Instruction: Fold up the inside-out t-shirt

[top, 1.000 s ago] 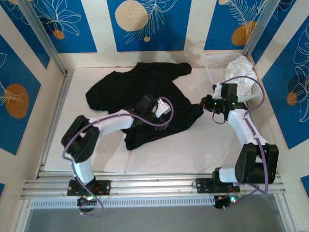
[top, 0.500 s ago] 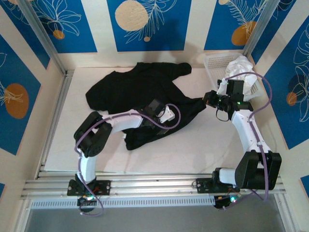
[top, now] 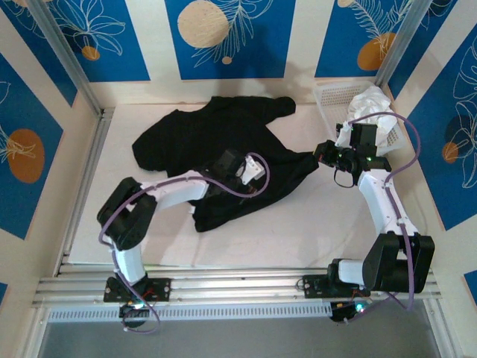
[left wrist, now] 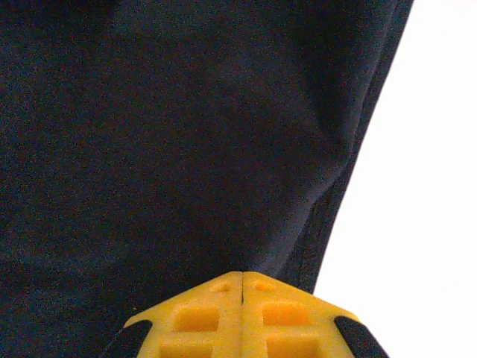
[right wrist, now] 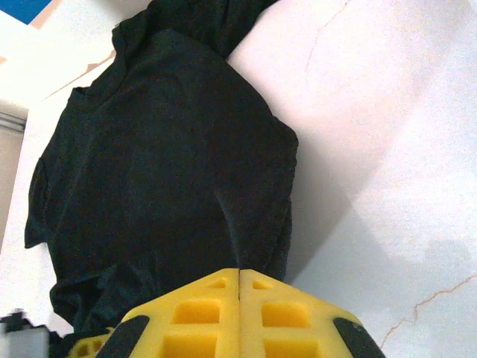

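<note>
Walls of cream board close in three sides of the cell, hung with blue panels (top: 223,45) bearing white leaf outlines and tan discs. Below them lies a flat white counter (top: 313,224), faintly veined like marble from the right wrist, with ribbed aluminium rails (top: 238,287) along its near edge where both arm bases are bolted. In the far right corner sits a white slotted plastic basket (top: 328,93) with a crumpled white cloth (top: 369,101) heaped in it.

The black soft cloth t-shirt (top: 216,130) lies rumpled over the middle and far-left part of the counter. Its longest run goes left to right — from a rounded lobe at the left to a corner drawn out to a taut point on the right. A sleeve-like flap reaches toward the far wall, and another lobe hangs toward the near edge. I cannot tell which end is the collar.

The left gripper (top: 231,170) is down on the shirt's middle; from its wrist camera the yellow fingers (left wrist: 201,321) are pressed together with creases fanning out from their tips, so they pinch the cloth. The right gripper (top: 319,153) holds that pulled-out corner, its yellow fingers (right wrist: 197,317) likewise closed on black fabric.
</note>
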